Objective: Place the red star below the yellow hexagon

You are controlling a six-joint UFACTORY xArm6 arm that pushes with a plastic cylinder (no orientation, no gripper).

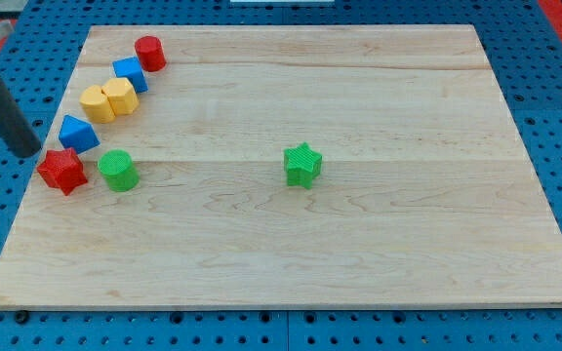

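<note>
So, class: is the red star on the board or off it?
On the board: the red star sits fully on the wood, near its left edge.

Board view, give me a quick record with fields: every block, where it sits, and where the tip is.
board: wooden
red star: left edge
green cylinder: right of the red star
blue triangle: above the red star
yellow hexagon: upper left
yellow block: touching the hexagon's left
blue block: above the hexagon
red cylinder: top left
green star: centre, alone
my tip: just upper left of the red star
</note>
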